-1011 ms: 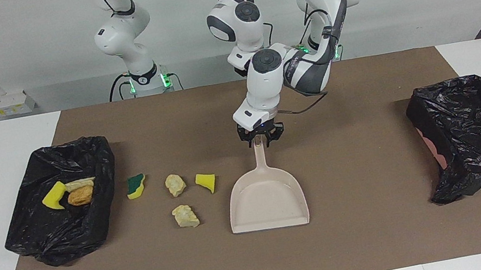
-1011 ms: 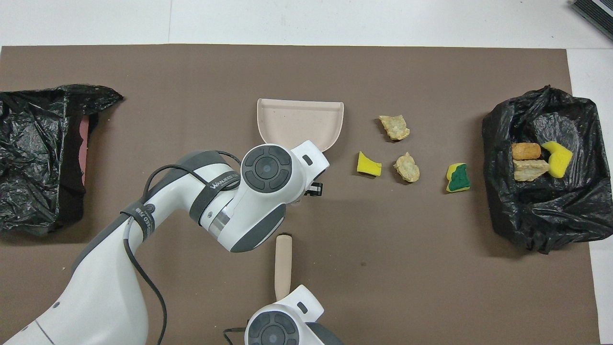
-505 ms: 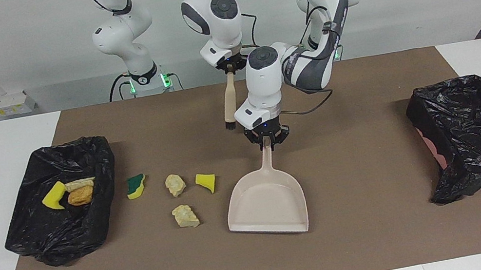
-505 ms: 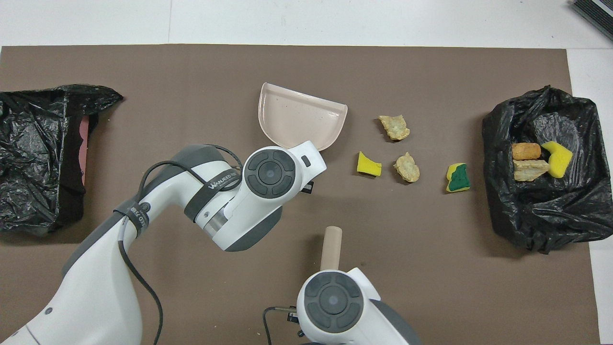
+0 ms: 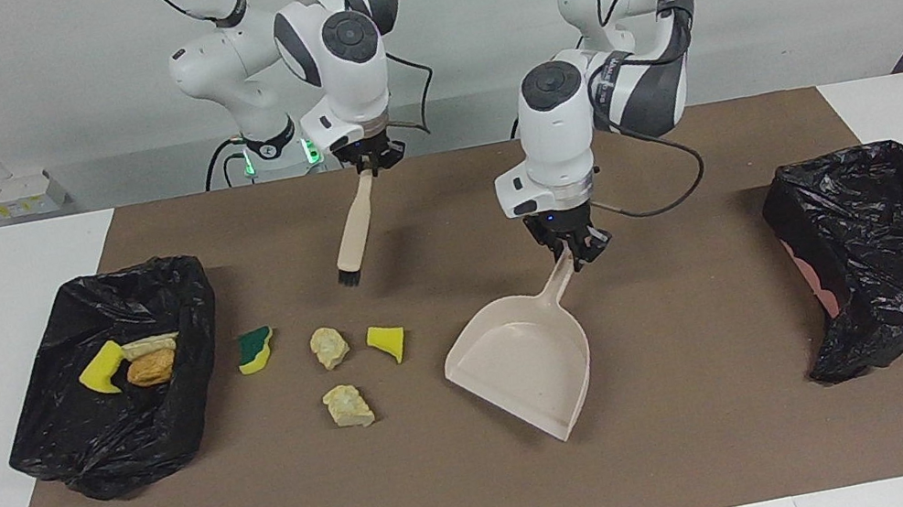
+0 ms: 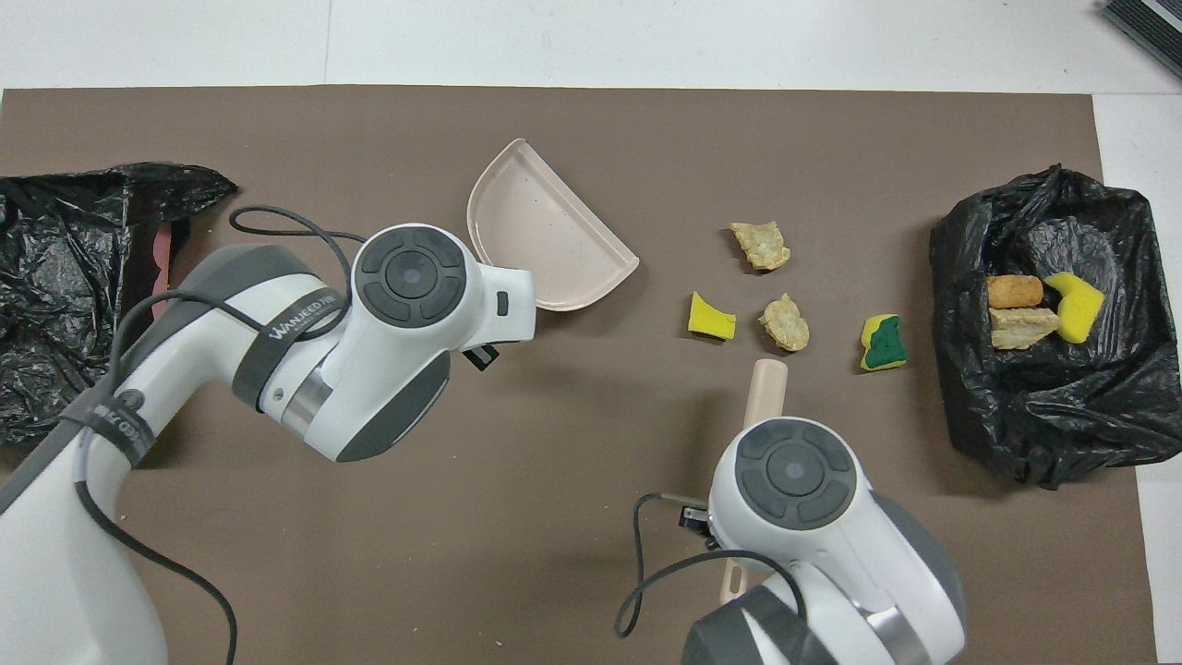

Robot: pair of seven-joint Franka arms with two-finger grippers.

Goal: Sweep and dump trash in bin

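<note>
Facing view, contents of bench: four loose trash scraps on the brown mat [image 5: 493, 488] — a green-topped sponge piece [image 5: 255, 349], two pale foam lumps [image 5: 330, 346] [image 5: 347, 406], a yellow sponge wedge [image 5: 387, 342] — lying between the dustpan [image 5: 526, 361] and the black-lined bin [image 5: 111, 378] at the right arm's end; three more scraps already in that bin. Judged light, soft, crumbly; better pushed than pinched. Left tool [image 5: 577, 253] closed on the dustpan handle, pan tilted. Right tool [image 5: 368, 161] closed on the brush [image 5: 352, 230], bristles hanging above the mat. Second bin [image 5: 897, 249] at the left arm's end. Overhead view, writing: a band on the left arm reads roughly "WANJEED"; nothing else legible.
</note>
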